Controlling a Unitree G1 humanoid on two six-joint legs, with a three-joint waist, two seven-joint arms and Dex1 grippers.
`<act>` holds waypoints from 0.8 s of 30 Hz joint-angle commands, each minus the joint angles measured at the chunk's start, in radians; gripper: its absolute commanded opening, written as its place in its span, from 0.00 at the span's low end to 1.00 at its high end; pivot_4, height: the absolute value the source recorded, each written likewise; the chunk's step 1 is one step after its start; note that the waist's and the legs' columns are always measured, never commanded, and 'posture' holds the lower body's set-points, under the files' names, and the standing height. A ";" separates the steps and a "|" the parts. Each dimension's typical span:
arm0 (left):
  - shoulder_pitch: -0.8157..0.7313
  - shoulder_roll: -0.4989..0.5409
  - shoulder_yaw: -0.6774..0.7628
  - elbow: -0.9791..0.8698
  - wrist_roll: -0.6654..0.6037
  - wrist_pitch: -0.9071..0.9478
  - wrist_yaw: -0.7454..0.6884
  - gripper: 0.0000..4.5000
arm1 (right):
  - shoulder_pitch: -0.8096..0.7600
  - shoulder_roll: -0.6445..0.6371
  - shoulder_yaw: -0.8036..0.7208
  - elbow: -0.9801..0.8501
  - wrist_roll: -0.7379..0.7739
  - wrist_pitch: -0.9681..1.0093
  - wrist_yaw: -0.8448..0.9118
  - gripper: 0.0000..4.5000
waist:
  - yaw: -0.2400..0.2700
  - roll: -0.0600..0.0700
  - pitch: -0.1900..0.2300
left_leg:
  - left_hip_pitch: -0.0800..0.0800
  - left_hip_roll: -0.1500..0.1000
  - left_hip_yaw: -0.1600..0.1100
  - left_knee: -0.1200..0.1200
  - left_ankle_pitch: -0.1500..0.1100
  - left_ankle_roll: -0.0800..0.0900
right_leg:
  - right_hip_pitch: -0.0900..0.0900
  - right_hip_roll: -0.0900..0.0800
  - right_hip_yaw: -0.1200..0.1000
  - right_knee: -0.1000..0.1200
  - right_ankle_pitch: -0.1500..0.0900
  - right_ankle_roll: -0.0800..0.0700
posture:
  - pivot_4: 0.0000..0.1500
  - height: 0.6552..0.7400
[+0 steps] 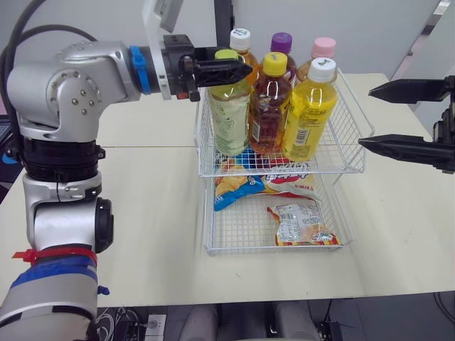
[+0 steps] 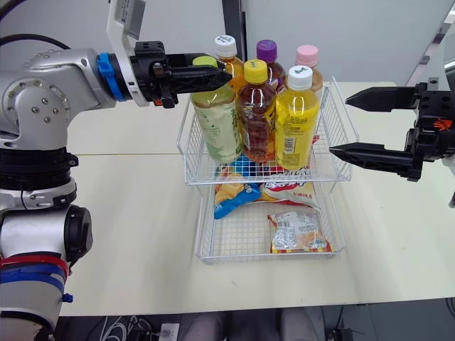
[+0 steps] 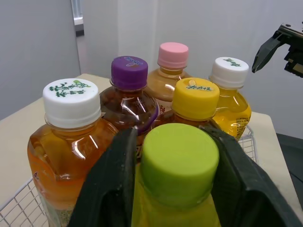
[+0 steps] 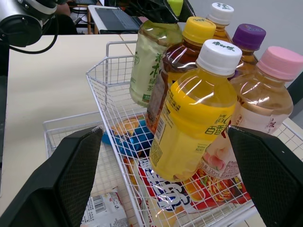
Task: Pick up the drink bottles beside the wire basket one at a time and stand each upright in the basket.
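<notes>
The green-capped bottle (image 3: 180, 163) is held at its cap by the left gripper (image 3: 173, 138); five other bottles (image 3: 129, 97) are crowded behind.

In the upper middle of the frame an upper basket (image 1: 352, 153) sits over the back half of a lower basket (image 1: 210, 227) on the tabletop (image 1: 142, 213). The front-left bottle (image 1: 230, 114), front-middle bottle (image 1: 270, 106) and front-right bottle (image 1: 311, 114) stand in it, ahead of a back row (image 1: 281, 44) of three. The left tool (image 1: 226, 71) reaches in from the upper left and clasps the front-left bottle's cap, the right tool (image 1: 366, 117) hangs at the right edge beside the upper basket, and snack packets (image 1: 298, 224) lie in the lower basket.
</notes>
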 commanded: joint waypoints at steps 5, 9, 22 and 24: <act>-0.011 0.034 0.042 -0.030 -0.003 -0.041 -0.062 0.99 | 0.001 -0.024 -0.043 -0.004 -0.020 -0.021 0.002 1.00 | 0.000 0.000 0.000 | 0.000 0.000 0.000 0.000 0.000 0.000 | 0.000 0.000 0.000 0.000 0.000 0.000 | 1.00 1.00; -0.014 0.083 0.078 -0.045 -0.041 0.001 -0.100 0.99 | -0.001 -0.027 -0.047 -0.002 -0.024 -0.020 0.005 1.00 | -0.003 0.000 0.000 | 0.000 0.000 0.000 0.000 0.000 0.000 | 0.000 0.000 0.000 0.000 0.000 0.000 | 1.00 1.00; 0.035 0.341 0.215 -0.024 -0.020 -0.002 -0.109 0.99 | -0.009 -0.016 -0.067 0.033 -0.083 -0.086 -0.002 1.00 | -0.002 0.000 0.000 | 0.000 0.000 0.000 0.000 0.000 0.000 | 0.000 0.000 0.000 0.000 0.000 0.000 | 1.00 1.00; 0.085 0.383 0.228 -0.032 0.019 -0.041 -0.092 0.99 | -0.003 -0.001 -0.077 0.040 -0.112 -0.118 -0.017 1.00 | -0.003 0.000 0.000 | 0.001 0.000 0.000 0.000 0.000 0.000 | 0.000 0.000 0.000 0.000 0.000 0.000 | 1.00 1.00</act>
